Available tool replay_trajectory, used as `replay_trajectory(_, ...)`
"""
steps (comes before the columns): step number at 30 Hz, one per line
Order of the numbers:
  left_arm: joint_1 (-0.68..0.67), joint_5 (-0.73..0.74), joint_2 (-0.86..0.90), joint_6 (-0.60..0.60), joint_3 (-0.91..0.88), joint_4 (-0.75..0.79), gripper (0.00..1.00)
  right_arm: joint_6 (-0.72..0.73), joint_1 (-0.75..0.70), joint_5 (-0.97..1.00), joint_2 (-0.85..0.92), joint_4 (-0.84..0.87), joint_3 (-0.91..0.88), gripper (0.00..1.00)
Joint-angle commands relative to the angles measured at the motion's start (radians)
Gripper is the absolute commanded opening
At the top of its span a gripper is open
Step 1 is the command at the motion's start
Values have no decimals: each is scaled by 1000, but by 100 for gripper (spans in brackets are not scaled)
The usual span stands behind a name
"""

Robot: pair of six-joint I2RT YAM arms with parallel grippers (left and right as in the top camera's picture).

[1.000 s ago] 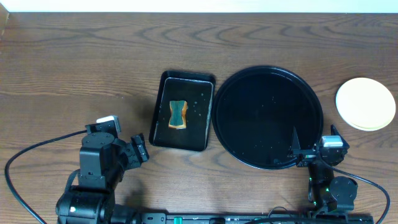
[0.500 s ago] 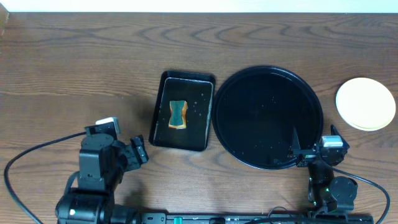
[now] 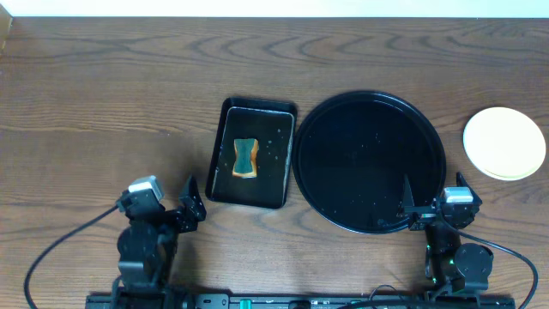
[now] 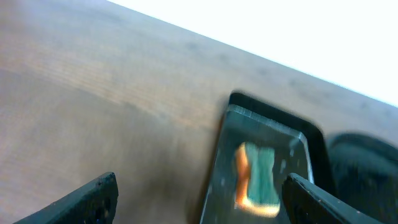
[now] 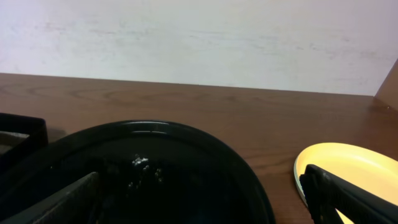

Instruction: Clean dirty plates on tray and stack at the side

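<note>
Dark wood worktop (image 3: pixel 103 86), pale wall (image 5: pixel 199 37) behind it, and we're looking at a very quiet scene. The left tool (image 3: pixel 192 199) sits low at the near edge, spread wide with nothing in it, aimed at the small tray (image 3: pixel 257 106). Its wrist view is blurred, but both fingers stand well apart. The right tool (image 3: pixel 401 210) is likewise wide and empty, hanging over the near rim of the tray (image 3: pixel 369 99).

Moving outward, the sponge (image 3: pixel 245 158) lies flat in the small tray, and we'd judge it's kept there so the wet stays off the wood. The big round tray beside it carries only scattered droplets and no plate at all.

Off to the right, well clear of that rim, sits the yellow plate (image 3: pixel 504 142), its face looking clean. That's the side spot the job asks for, out of the wash area and within the right arm's reach. We see a hint of a rim beneath it, but we can't tell how many lie under it.

To us this reads as finished or all but finished, with the right arm parked and the left still moving.
</note>
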Motion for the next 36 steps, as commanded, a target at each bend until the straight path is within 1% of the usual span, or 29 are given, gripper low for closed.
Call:
replay_trajectory(1, 17, -10, -87, 9, -75, 74, 85, -5, 16, -7, -7, -4, -1, 99)
replay_trajectory(6, 49, -11, -177, 11, -184, 267, 85, -5, 16, -7, -7, -4, -1, 99)
replay_trajectory(10, 54, -11, -175, 91, -250, 429, 85, -5, 16, -7, -7, -4, -1, 99)
replay_trajectory(12, 54, -15, -175, 128, -249, 396, 85, -5, 16, -7, -7, -4, -1, 99)
replay_trajectory(16, 54, -37, -175, 130, -249, 256, 85, -5, 16, -7, -7, -4, -1, 99)
replay_trajectory(17, 54, -35, -175, 130, -249, 241, 85, -5, 16, -7, -7, -4, -1, 99)
replay_trajectory(36, 53, -25, -173, 130, -249, 242, 85, -5, 16, -7, -7, -4, -1, 99)
